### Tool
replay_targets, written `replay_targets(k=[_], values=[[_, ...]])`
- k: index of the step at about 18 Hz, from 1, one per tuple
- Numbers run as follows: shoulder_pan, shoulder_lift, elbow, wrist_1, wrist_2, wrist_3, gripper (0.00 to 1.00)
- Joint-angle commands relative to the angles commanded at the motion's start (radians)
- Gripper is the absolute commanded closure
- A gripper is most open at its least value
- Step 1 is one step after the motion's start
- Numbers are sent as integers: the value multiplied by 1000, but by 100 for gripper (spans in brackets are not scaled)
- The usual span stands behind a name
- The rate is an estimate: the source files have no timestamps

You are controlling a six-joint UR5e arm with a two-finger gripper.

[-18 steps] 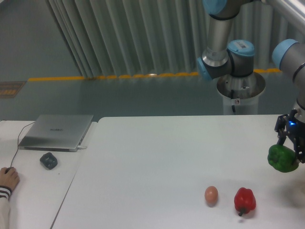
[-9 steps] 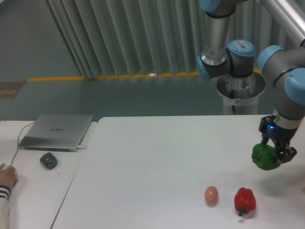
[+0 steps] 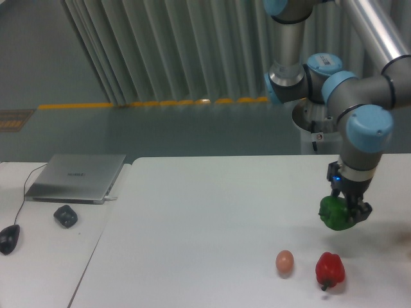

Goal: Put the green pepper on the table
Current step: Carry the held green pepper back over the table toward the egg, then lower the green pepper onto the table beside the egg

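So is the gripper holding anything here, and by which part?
Yes: the gripper holds the green pepper by its upper right side, above the table.

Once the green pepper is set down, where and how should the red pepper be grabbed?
Grip the red pepper across its wide middle, coming straight down from above. It sits alone on the table with its stem low at the front, and the egg beside it leaves room for fingers.

Glossy green pepper [image 3: 335, 214] above the smooth matte table [image 3: 212, 218].
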State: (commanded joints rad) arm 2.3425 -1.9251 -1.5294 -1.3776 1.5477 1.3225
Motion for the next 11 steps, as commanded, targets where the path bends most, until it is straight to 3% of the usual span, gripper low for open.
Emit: replay_targets(k=[8,11], values=[[-74,-20,-3,17,14,-111,43],[-109,-34,-5,43,77,-140,39]])
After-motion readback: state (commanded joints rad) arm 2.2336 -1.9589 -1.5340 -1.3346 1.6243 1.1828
